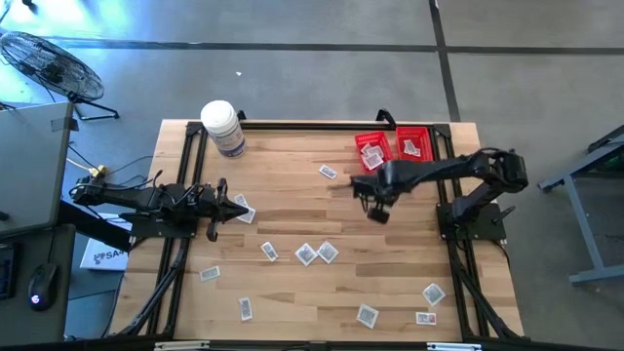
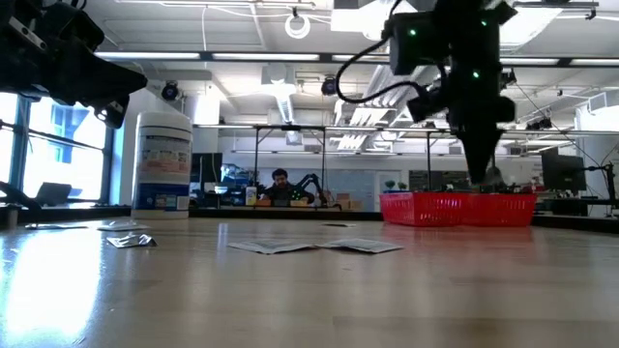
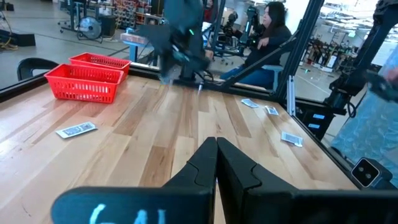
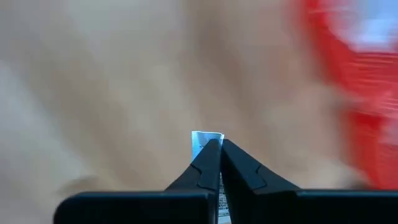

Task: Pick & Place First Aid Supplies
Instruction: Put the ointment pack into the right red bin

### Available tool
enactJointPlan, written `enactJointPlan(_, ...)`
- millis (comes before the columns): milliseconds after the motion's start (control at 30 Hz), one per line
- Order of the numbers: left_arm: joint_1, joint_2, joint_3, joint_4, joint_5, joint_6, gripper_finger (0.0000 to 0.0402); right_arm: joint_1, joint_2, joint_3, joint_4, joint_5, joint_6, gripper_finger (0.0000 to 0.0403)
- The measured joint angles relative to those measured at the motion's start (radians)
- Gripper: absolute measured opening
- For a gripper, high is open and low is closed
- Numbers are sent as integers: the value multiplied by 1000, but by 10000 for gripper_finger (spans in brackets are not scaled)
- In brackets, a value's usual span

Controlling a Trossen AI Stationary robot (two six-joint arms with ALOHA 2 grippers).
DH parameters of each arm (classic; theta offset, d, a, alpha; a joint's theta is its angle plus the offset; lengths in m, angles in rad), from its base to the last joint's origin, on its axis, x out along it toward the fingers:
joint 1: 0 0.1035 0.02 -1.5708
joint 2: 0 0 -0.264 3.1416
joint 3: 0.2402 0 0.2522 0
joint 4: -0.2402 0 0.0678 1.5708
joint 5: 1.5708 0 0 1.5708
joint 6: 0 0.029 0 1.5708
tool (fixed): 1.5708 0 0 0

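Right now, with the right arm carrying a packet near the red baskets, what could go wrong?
The right gripper pinches the packet only by one edge, so it might slip out before reaching the red baskets. The baskets are small, with packets already inside, so a release might miss or land on the rim. The left gripper is closed over the table beside another packet.

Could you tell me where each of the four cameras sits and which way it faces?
High: overhead, straight down; both arms, left hand, right hand.
Low: table-top height, facing the room; right arm hangs above the red baskets.
Left wrist: looks past the shut left hand across the table.
Right wrist: looks down past the right hand pinching a packet.
All views show the baskets.
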Motion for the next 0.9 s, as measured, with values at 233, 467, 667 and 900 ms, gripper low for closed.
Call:
enactJointPlan(233, 0, 0, 0, 0, 0, 0, 1, -283, -2, 155, -230, 207, 17, 4)
enactJointPlan(467, 0, 0, 0, -4, 18, 0, 1, -593, -3, 88, 55, 220, -73, 3)
enactJointPlan(667, 0, 0, 0, -6, 52, -34, 1, -707, -3, -24, 244, 173, -108, 8)
enactJointPlan(900, 0, 0, 0, -10, 56, -61, 1, -737, -3, -132, 371, 144, -219, 27)
